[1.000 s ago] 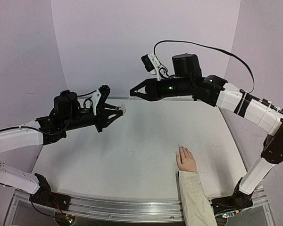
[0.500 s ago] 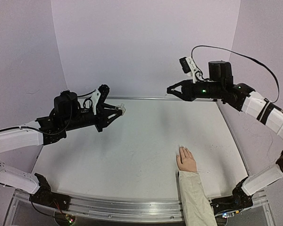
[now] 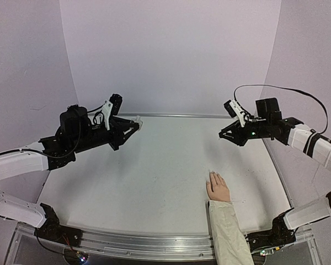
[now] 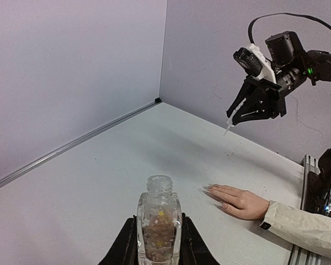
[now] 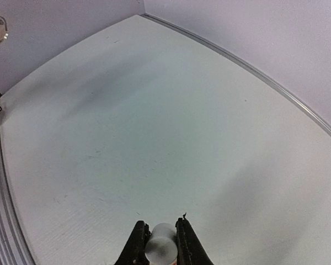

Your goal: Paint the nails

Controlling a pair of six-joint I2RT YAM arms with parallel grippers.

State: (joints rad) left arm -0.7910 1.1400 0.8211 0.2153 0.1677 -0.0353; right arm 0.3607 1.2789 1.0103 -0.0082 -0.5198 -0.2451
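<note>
A pale hand (image 3: 218, 187) with a cream sleeve (image 3: 227, 232) lies flat on the table at the near right. Its nails (image 3: 211, 174) are too small to tell from the skin. The hand also shows in the left wrist view (image 4: 240, 200). My left gripper (image 3: 137, 125) is shut on a small clear uncapped bottle (image 4: 159, 226) with glittery contents and holds it upright, high at the far left. My right gripper (image 3: 223, 136) is shut on the white cap (image 5: 161, 249). Its thin brush tip (image 4: 227, 131) hangs down, above the table and beyond the hand.
Purple walls enclose the white table (image 3: 154, 176) at the back and both sides. A metal rail (image 3: 143, 243) runs along the near edge. A black cable (image 3: 281, 88) loops over the right arm.
My right arm has swung right and down, away from the bottle, carrying the cap and brush to the right side beyond the hand. My left gripper has shifted slightly up and left with the bottle.
</note>
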